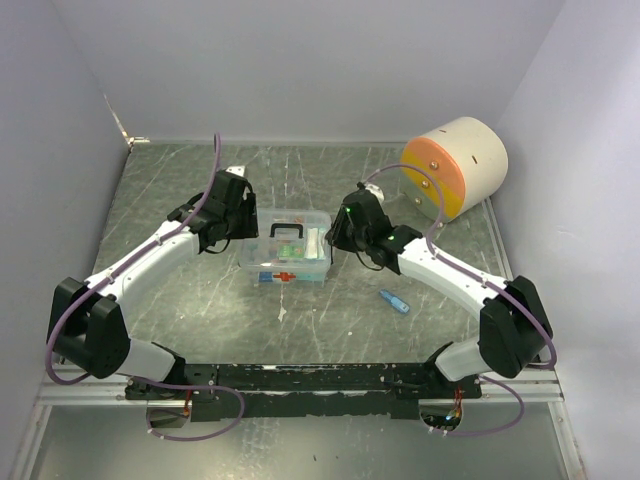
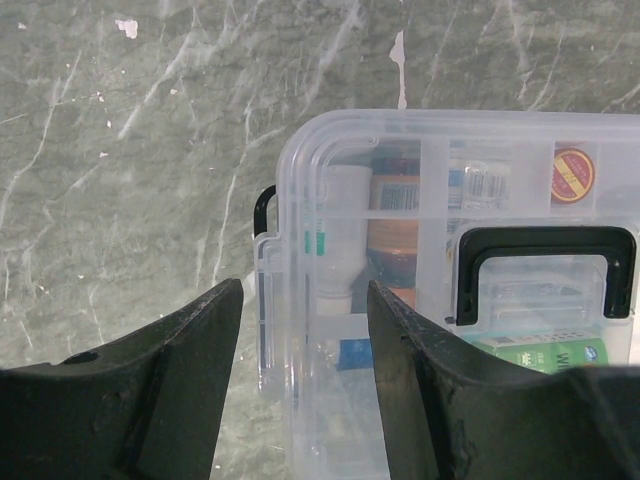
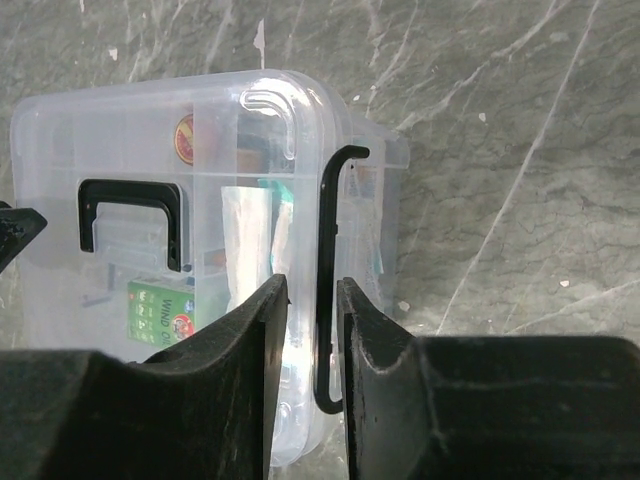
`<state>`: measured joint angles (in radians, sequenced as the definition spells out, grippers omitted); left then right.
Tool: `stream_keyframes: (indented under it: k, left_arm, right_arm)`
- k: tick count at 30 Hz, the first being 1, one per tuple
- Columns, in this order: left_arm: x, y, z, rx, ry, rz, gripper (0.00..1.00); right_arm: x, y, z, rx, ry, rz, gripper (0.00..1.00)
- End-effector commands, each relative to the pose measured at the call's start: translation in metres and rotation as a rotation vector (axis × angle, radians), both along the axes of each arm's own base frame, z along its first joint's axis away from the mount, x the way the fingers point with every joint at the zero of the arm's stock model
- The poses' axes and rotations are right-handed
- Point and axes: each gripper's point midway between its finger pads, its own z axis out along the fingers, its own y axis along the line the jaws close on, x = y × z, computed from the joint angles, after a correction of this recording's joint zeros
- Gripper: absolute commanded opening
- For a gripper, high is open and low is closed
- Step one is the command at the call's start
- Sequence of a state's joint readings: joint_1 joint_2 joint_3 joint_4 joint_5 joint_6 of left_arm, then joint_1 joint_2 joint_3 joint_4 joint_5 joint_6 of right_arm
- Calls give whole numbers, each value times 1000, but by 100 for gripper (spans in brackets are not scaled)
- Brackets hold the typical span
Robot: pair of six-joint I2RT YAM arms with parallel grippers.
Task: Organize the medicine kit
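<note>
Top external view: the medicine kit (image 1: 287, 250) sits lid-on in the middle of the desk (image 1: 190, 290), its long axis running 9 to 3 o'clock. At the kit's 9 o'clock end the left end effector (image 1: 235, 230) hangs with fingers spread, straddling the lid's corner; the left clip (image 2: 262, 212) lies just outside, at 11 o'clock. At the 3 o'clock end the right end effector (image 1: 338, 238) is narrowed to a slot around the right clip (image 3: 328, 300), with a sliver of gap showing, so it is not clamped. Both arms are equally near; unlatching probably starts on the right.
</note>
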<state>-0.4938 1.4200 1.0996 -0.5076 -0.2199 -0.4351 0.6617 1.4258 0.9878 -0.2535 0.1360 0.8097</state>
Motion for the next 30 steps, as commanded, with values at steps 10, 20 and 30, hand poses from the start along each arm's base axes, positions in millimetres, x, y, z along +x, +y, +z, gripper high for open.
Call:
stream_keyframes:
  k: [10, 20, 30]
  left_arm:
    - [-11, 17, 13, -34, 4, 54, 77]
    - [11, 42, 50, -346, -153, 270, 100]
    - [17, 43, 49, -578, -176, 236, 94]
  right_arm:
    - [2, -12, 51, -123, -118, 65, 51]
    - [2, 26, 73, -154, -205, 191, 59]
    - [2, 78, 55, -343, -195, 298, 60]
